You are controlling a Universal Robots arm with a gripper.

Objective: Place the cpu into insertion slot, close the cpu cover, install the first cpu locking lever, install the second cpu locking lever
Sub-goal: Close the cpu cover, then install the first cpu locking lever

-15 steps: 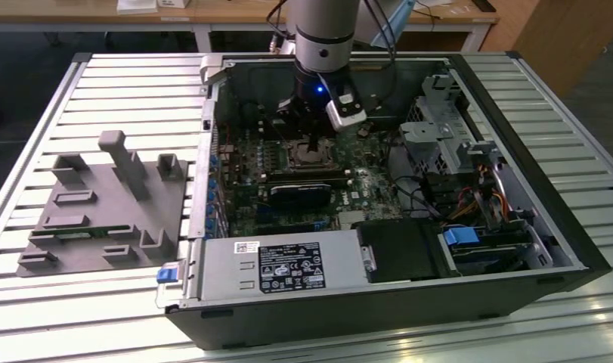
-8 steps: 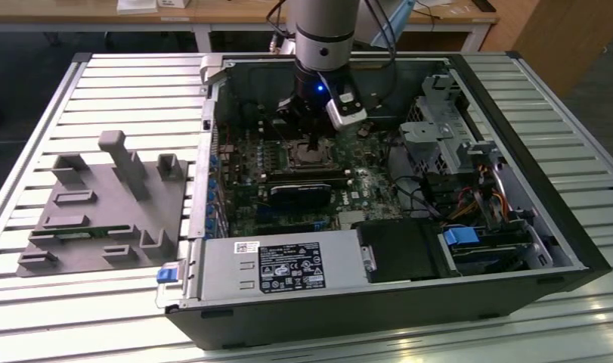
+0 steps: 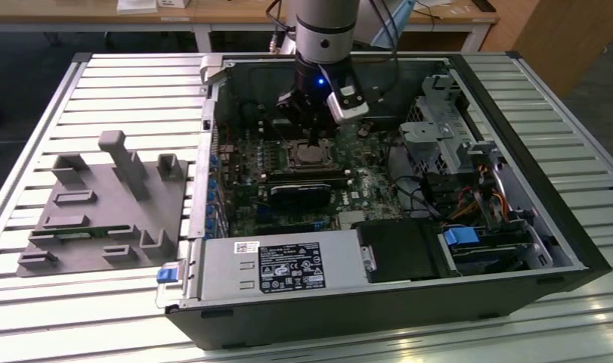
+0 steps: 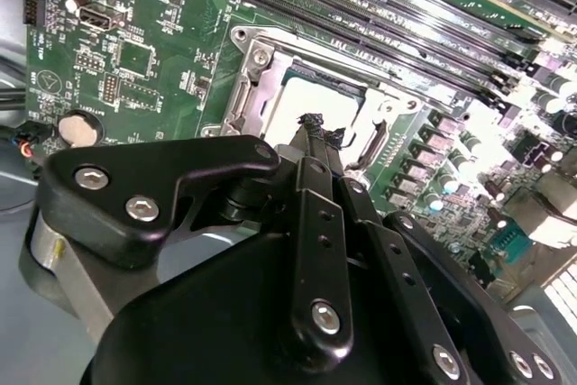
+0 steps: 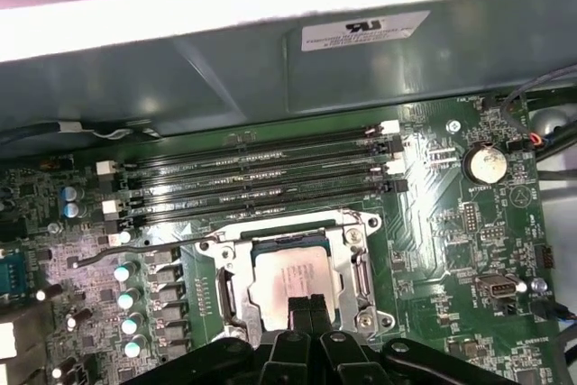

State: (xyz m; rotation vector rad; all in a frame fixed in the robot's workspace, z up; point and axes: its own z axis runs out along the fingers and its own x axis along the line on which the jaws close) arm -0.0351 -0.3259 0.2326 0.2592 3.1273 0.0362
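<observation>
Pointing straight down, the pincer point(image 5: 306, 306), fingertips together, hangs over the cpu point(image 5: 285, 272).

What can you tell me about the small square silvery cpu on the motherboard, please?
The small flat square cpu has a dull silvery metal top and lies level in its socket on the green motherboard, beside the long black memory slots. The thin silver metal cpu cover lies flat around its edges, so its top shows through the window. The black gripper, fingers shut, is over one edge of the chip; whether it touches the chip cannot be told.
</observation>
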